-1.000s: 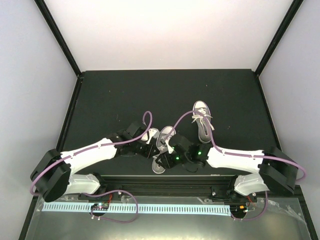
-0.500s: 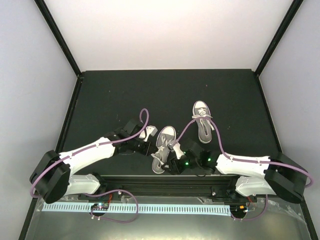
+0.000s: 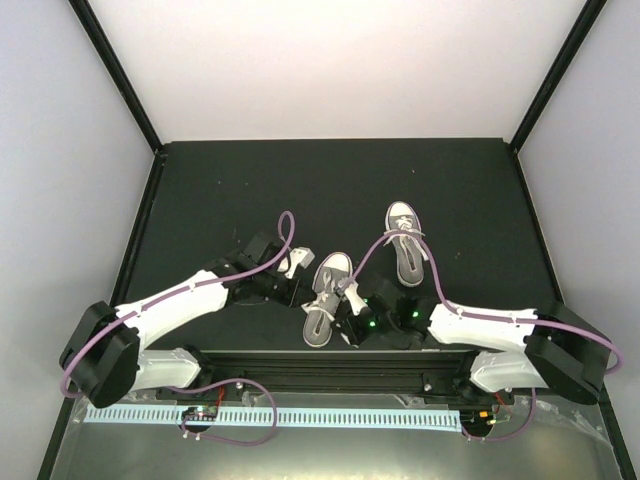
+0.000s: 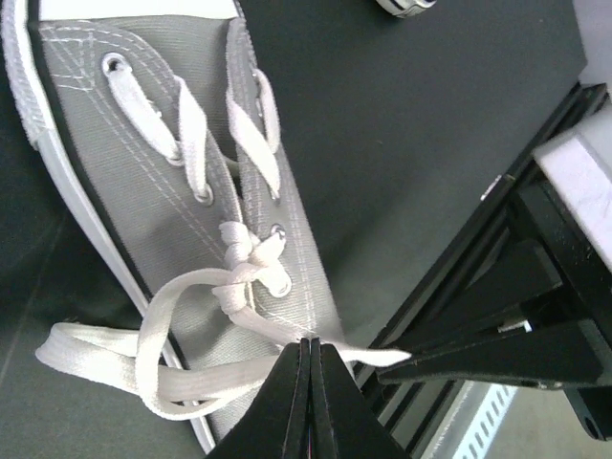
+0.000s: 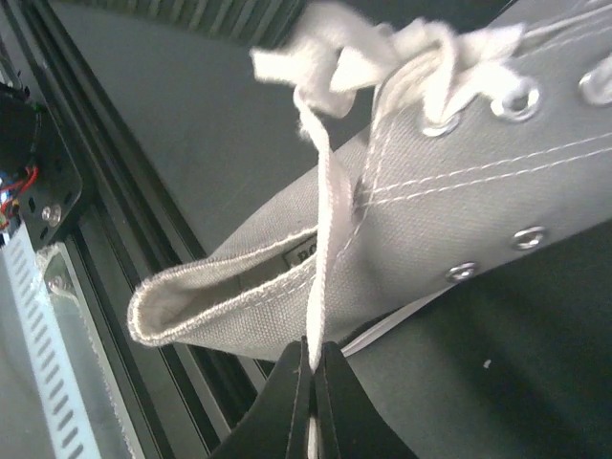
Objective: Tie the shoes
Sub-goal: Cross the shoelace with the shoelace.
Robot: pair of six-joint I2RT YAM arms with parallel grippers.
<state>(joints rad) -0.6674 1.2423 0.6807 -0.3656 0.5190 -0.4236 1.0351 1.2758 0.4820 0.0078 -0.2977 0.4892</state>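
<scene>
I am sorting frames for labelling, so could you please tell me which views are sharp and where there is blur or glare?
Right wrist view: the knot is blurred, the shoe beside it crisp. Left wrist view: laces and canvas sharp, dark fingers lack detail. Top view: even light, pale back wall washed out, the second shoe small.

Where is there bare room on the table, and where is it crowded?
Bare: the black table along its far edge, and right of the far grey canvas sneaker. Crowded: near centre, where left gripper and right gripper pinch the near grey sneaker's white laces.
</scene>
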